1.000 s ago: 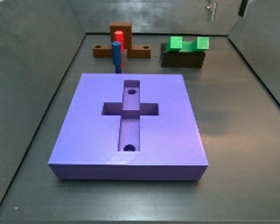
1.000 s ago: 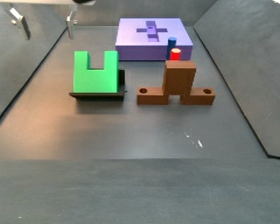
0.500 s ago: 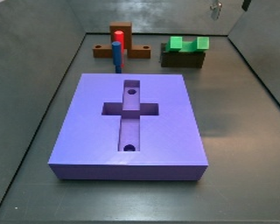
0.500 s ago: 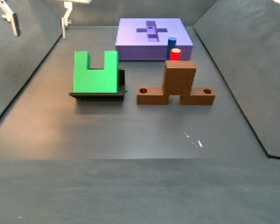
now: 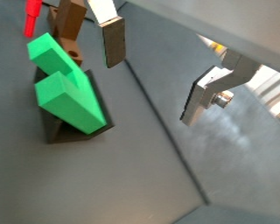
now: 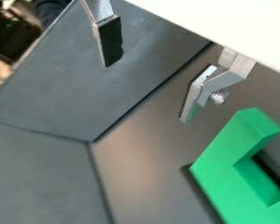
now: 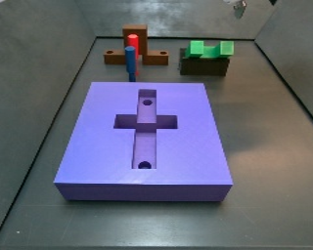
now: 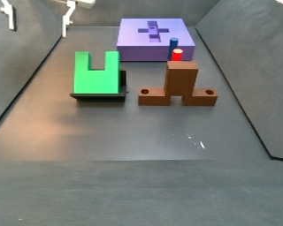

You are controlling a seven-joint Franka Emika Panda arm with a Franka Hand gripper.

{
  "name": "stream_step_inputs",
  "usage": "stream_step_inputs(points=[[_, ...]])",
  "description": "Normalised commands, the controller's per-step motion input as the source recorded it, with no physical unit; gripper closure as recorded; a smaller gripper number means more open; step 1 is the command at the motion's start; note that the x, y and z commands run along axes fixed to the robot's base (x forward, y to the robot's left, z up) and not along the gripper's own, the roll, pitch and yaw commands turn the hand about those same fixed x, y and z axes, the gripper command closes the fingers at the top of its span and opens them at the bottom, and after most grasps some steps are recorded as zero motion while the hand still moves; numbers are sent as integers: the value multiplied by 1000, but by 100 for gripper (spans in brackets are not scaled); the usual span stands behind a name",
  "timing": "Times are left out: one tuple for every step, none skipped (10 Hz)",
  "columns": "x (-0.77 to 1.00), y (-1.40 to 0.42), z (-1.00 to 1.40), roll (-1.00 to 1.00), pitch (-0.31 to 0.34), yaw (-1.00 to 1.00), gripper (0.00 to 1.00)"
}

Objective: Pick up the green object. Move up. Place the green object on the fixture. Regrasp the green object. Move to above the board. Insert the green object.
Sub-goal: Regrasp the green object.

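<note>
The green object [image 7: 209,49], a notched bright green piece, stands on the dark fixture [image 7: 205,67] at the back right; in a side view it is upright with its prongs pointing up [image 8: 96,72] on the fixture [image 8: 99,97]. Both wrist views show it beside the fingers [image 5: 60,83] [image 6: 241,166]. My gripper [image 8: 35,16] is open and empty, high up near the wall and apart from the piece; it shows at the picture's edge in a side view [image 7: 254,6] and in both wrist views [image 5: 157,70] [image 6: 154,66]. The purple board [image 7: 186,137] [image 8: 132,44] lies flat.
An orange-brown stand [image 7: 141,44] [image 8: 177,84] sits beside a red peg [image 7: 132,39] and a blue cylinder [image 7: 129,61], next to the fixture. The stand [image 5: 70,17] and red peg [image 5: 34,13] also show in a wrist view. Grey walls ring the dark floor.
My open gripper rose a little and drifted away from the green object between one second and half a second ago; since then it has hardly moved. The green object stays on the fixture.
</note>
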Motion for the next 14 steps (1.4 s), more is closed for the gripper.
stream_step_inputs(points=[[40,-37,37,1000,40,286,0],[6,-157,0,1000,0,194,0],[0,-149,0,906,0,89,0],[9,0,-31,0,0,0,0],[0,-46,-274,-149,-57,0,0],[-14,-77,-351,-163,-23,0,0],[-86,-109,-257,31,131,-91,0],[-80,-114,-149,220,477,-297,0],[-51,-71,-80,249,671,-380,0],[0,-60,-89,320,814,-420,0],[0,-57,-57,346,886,-463,0],[0,-97,-111,326,846,-449,0],[-54,-89,-343,226,640,-297,0],[-197,-97,-400,200,383,-74,0]])
